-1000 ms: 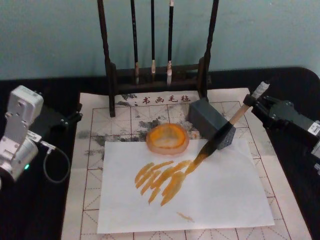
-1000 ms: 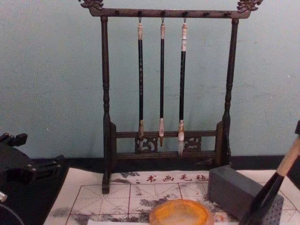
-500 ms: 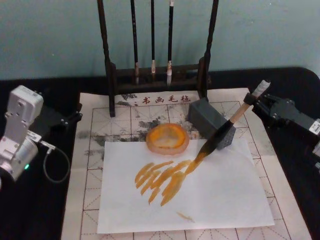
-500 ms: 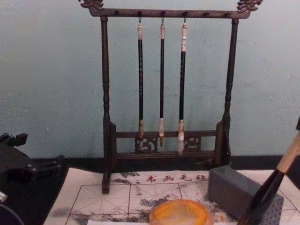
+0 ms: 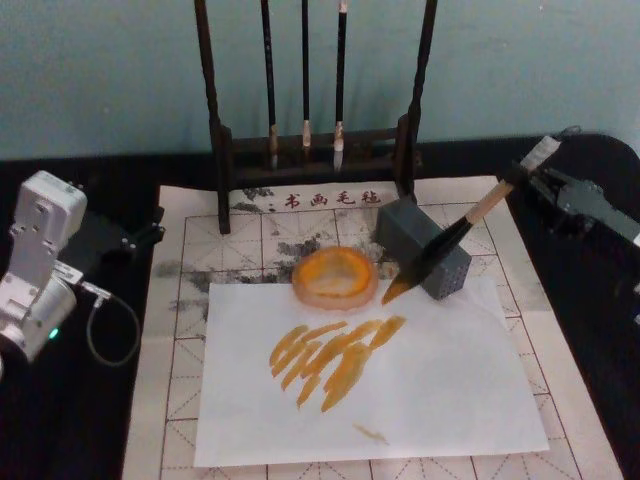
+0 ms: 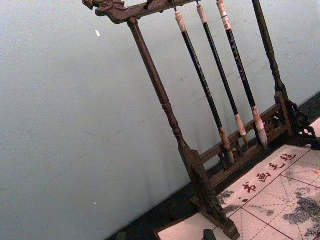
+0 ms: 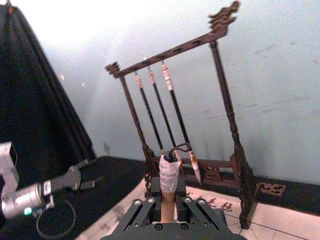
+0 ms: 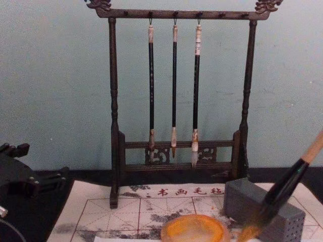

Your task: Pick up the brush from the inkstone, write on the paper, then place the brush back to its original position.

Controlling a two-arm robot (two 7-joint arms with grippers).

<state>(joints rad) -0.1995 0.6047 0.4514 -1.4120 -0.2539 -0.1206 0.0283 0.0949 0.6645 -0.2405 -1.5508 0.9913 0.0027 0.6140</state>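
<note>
Head view: right gripper (image 5: 533, 176) positioned over right side of table, fingers clamped on whitish top end of brush (image 5: 462, 228). Brush held tilted, handle sloping down toward left. Dark tuft with orange-stained tip seen in front of grey block (image 5: 425, 245), at far edge of white sheet (image 5: 440, 390); contact with sheet cannot be told. Orange strokes (image 5: 330, 355) seen on sheet, which is laid over paper (image 5: 180, 330). Left gripper (image 5: 140, 238) parked at left, beside paper.

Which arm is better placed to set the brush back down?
Right. The right gripper holds the brush by the grey block; the left gripper rests far off at the left.
</note>
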